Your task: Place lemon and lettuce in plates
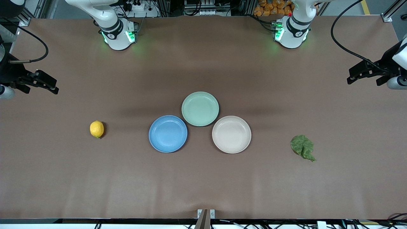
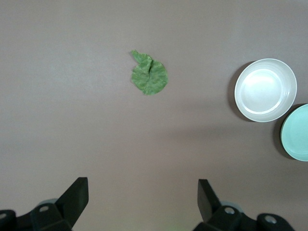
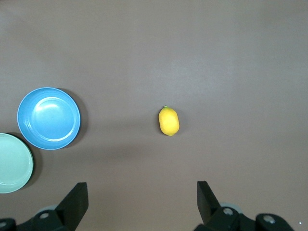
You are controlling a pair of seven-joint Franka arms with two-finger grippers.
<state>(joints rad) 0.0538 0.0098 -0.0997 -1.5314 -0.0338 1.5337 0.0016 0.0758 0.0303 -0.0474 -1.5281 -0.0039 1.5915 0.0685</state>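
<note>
Toward the right arm's end of the table (image 1: 203, 184), the lemon (image 1: 97, 129) lies alone on the brown surface, well apart from the plates. Toward the left arm's end the lettuce (image 1: 302, 147) lies flat, its pointed tip turned toward the front camera, a little nearer to that camera than the lemon. Between them sit 3 plates in a close cluster: the blue plate (image 1: 168, 134) on the lemon's side, the beige-pink plate (image 1: 231, 134) on the lettuce's side, and a light green plate (image 1: 200, 108) farther from the camera, just beside both. All 3 hold nothing. The right gripper (image 3: 142, 204) hangs high over the table's edge at its own end, fingers spread wide and holding nothing; the left gripper (image 2: 143, 202) waits likewise at its own end, wide open, nothing between its fingers.
</note>
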